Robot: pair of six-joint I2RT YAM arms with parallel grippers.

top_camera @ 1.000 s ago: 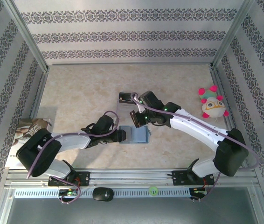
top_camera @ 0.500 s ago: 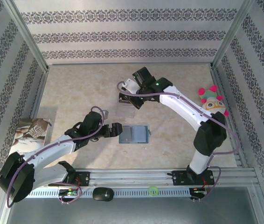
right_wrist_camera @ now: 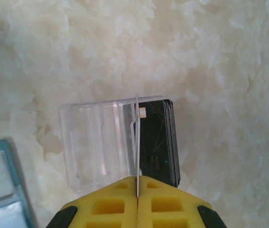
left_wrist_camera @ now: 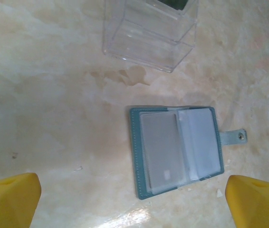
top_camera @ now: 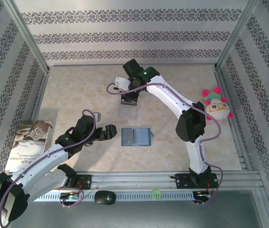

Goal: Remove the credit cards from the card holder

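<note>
From the top view, the card holder (top_camera: 136,137) lies opened flat on the counter (top_camera: 77,95), near the middle and a little toward the near edge. My left arm runs low from its near-left base, forearm slanting toward the holder. The left fingers (top_camera: 111,128) are spread wide and empty just left of it, not touching. The right arm reaches far across, elbow high on the right and wrist turned down over the clear stand (top_camera: 127,108) beyond the holder. A plush toy (top_camera: 216,105) sits well off to the right.

In the left wrist view, the holder (left_wrist_camera: 177,152) is straight ahead between my yellow fingertips, snap tab (left_wrist_camera: 234,137) pointing right. A grey card (left_wrist_camera: 160,152) seems to sit in the left sleeve. I judge the holder light, floppy and apt to skate on this smooth stone. I would pin its teal border or tab, and pinch the card by whatever short edge peeks from the slippery clear sleeve.

In the right wrist view, the right fingers (right_wrist_camera: 110,204) are clamped tight on a thin credit card (right_wrist_camera: 137,142), seen edge-on. It hangs upright over the stand (right_wrist_camera: 96,142), beside the dark cards (right_wrist_camera: 159,142) already slotted there. It looks stiff but thin, so it should drop straight in.
</note>
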